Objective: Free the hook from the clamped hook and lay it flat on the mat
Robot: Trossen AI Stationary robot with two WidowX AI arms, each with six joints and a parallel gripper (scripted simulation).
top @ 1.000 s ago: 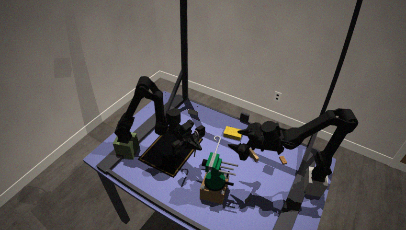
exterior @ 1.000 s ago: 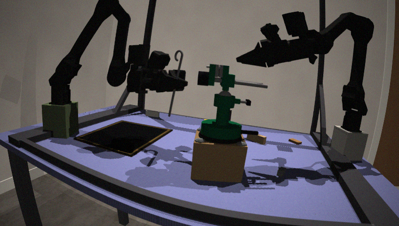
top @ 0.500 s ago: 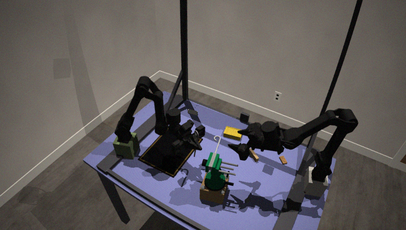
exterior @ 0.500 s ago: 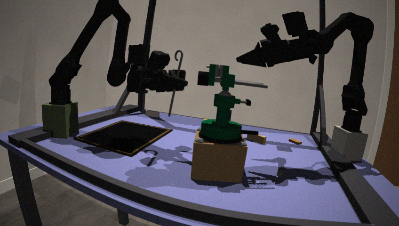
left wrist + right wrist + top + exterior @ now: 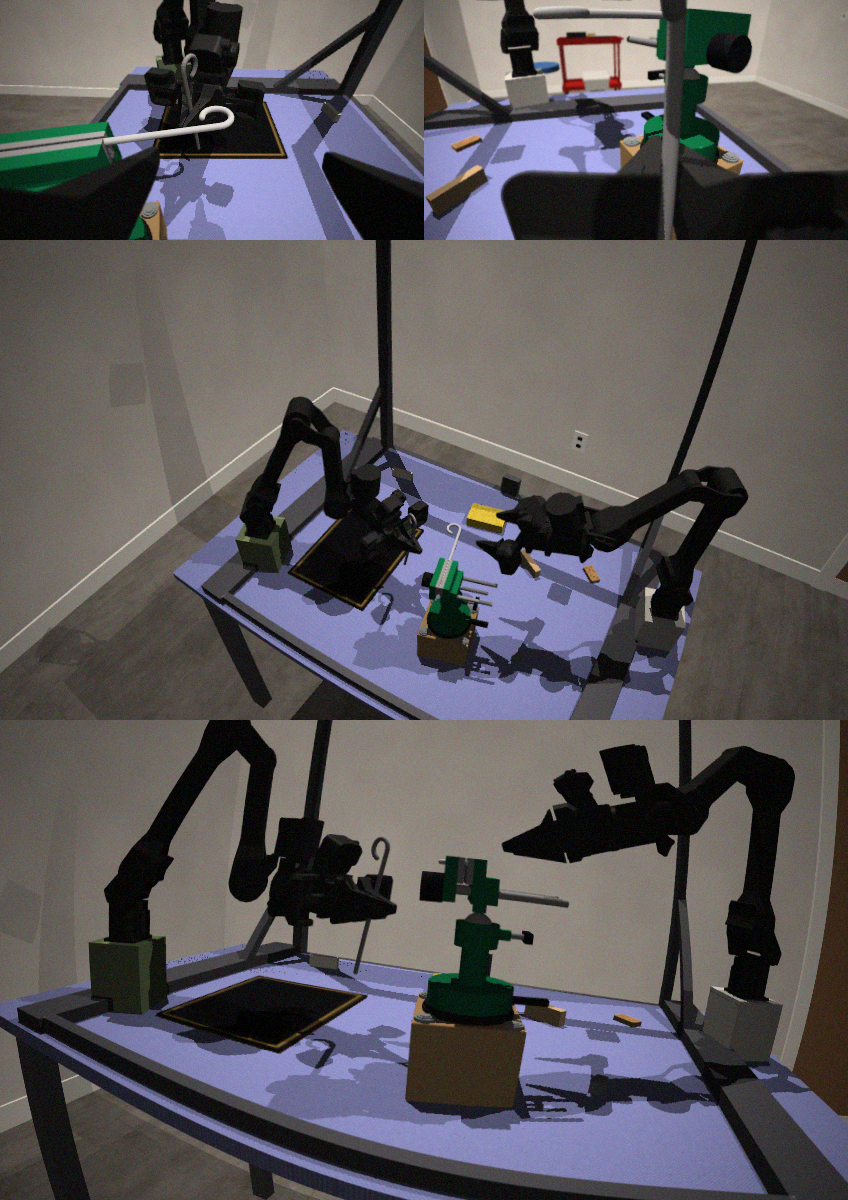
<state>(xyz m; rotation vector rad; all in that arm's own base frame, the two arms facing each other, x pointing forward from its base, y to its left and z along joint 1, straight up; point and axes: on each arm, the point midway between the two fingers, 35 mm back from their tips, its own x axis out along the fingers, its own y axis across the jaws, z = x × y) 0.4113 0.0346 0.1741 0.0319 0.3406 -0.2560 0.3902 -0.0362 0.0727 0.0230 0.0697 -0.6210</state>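
The green vise (image 5: 447, 587) stands on its tan block (image 5: 443, 645) and clamps a white hook (image 5: 454, 541) that sticks out toward the table's far side, as the left wrist view (image 5: 175, 131) also shows. My right gripper (image 5: 385, 903) is shut on the grey hook (image 5: 374, 894) and holds it nearly upright, crook on top, in the air by the far corner of the black mat (image 5: 261, 1008), apart from the vise. In the right wrist view its shaft (image 5: 672, 125) runs up in front of the vise (image 5: 704, 75). My left gripper (image 5: 497, 532) is open and empty, raised beyond the vise.
A yellow block (image 5: 484, 517), two wooden pieces (image 5: 530, 564) (image 5: 590, 573) and a small dark cube (image 5: 510, 484) lie on the table's far side. Frame posts rise behind both arms.
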